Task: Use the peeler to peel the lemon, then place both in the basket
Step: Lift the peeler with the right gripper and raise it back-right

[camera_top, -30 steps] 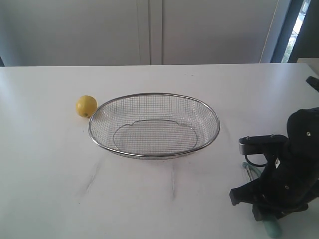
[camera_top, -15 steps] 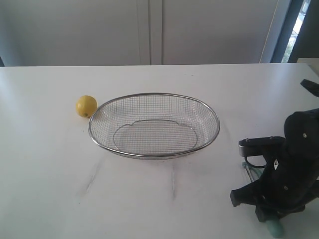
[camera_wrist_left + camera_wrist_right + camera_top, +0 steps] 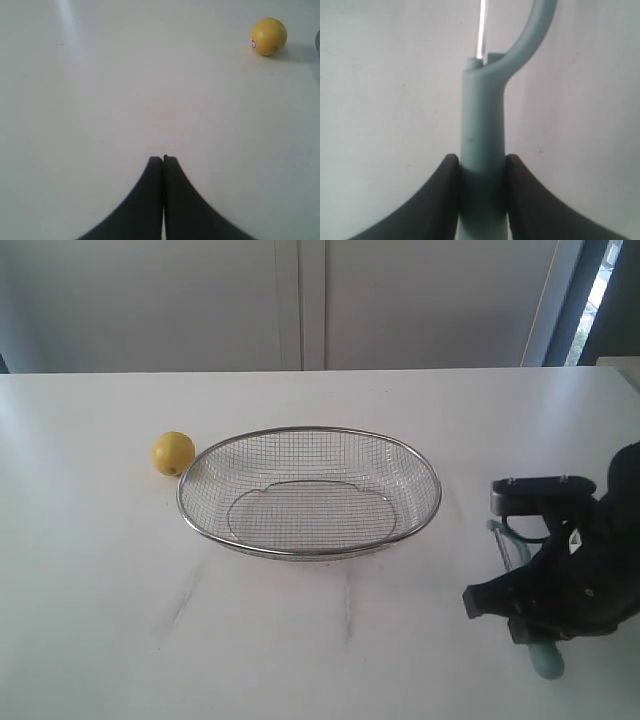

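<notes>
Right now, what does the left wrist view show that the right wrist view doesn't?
Only the left wrist view: the lemon, sitting on the table well away from the left gripper, whose jaws are pressed together with nothing between them.

Only the right wrist view: the peeler, its pale teal handle clamped in the right gripper, with the curved head and a strip of metal blade running out of the picture.

Both: the plain white table as background.

light: bright, even | glare: window blown out | shadows: faint, soft beside lemon | focus: peeler close-up soft
</notes>
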Available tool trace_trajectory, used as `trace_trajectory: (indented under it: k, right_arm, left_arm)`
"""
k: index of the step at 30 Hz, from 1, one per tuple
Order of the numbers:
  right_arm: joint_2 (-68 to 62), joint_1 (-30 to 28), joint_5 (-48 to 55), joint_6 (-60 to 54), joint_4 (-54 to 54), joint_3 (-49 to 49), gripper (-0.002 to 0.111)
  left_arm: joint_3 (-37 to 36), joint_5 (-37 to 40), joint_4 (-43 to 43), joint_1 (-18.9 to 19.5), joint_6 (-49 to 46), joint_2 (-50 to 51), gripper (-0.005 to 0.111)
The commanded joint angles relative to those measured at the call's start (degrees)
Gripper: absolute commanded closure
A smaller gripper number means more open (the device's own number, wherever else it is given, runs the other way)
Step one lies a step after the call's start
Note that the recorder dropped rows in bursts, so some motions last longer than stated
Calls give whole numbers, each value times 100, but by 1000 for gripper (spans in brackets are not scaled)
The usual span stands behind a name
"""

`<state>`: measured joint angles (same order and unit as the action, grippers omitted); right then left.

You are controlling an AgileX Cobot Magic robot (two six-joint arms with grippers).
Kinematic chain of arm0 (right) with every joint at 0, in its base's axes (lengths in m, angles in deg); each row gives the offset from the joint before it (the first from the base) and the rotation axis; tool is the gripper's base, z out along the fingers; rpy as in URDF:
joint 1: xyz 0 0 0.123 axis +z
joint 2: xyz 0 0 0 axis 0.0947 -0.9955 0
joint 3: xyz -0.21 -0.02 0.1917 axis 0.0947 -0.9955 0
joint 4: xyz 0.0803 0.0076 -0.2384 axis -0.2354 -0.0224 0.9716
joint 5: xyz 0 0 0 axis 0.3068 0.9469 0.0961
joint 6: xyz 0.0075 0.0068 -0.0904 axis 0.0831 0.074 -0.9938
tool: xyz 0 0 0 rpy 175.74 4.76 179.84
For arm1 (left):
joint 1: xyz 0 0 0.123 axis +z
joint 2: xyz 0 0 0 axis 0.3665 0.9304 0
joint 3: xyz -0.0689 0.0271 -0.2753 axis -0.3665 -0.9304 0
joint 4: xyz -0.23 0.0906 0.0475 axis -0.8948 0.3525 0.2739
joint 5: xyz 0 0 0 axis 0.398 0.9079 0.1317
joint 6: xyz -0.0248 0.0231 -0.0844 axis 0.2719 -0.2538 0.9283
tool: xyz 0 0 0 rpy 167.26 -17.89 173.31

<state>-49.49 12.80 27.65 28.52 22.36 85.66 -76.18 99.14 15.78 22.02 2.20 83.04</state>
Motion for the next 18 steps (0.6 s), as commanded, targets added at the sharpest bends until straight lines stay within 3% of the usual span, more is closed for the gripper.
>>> trace_trajectory:
  k: [1, 10, 18]
  right_arm:
    - [704, 2, 38, 36, -31, 18, 108]
    - [1117, 2, 1016, -305, 18, 1238, 108]
    - [-50, 2, 1281, -929, -5, 2889, 108]
  left_arm:
    - [-19, 4, -25, 9, 32, -30, 107]
    - [-19, 4, -25, 9, 32, -30, 107]
    - [-19, 4, -25, 9, 32, -30, 107]
